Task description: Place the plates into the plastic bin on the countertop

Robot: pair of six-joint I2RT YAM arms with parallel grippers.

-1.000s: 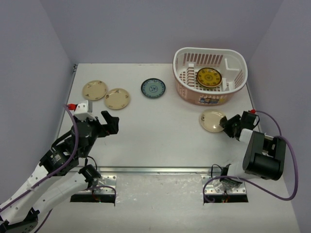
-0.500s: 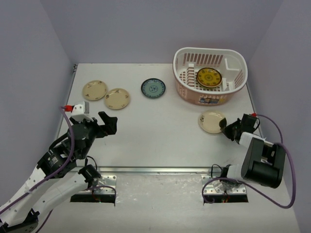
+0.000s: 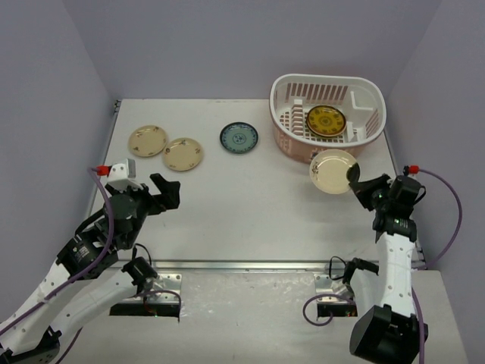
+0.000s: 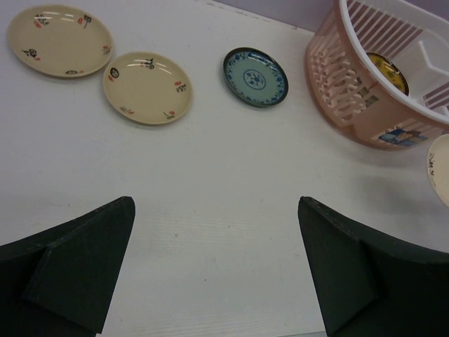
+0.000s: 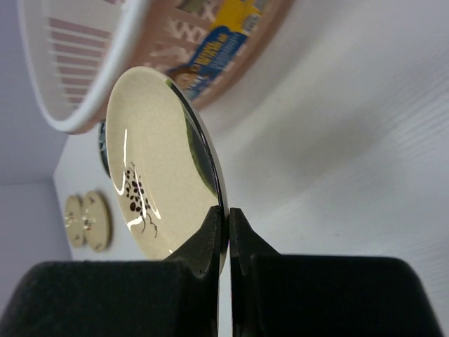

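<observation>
My right gripper is shut on the rim of a cream plate with a dark patch, lifted off the countertop just in front of the plastic bin. A brown-gold plate lies inside the bin. Two cream floral plates and a blue patterned plate lie flat at the back left. My left gripper is open over bare countertop, holding nothing.
Purple-grey walls close in the countertop at the back and both sides. The metal front edge runs just ahead of the arm bases. The bin stands at the back right corner.
The right gripper shut on the cream plate's rim and lifted it off the countertop up toward the bin's front. The right arm rose upright. The left arm shifted slightly.
</observation>
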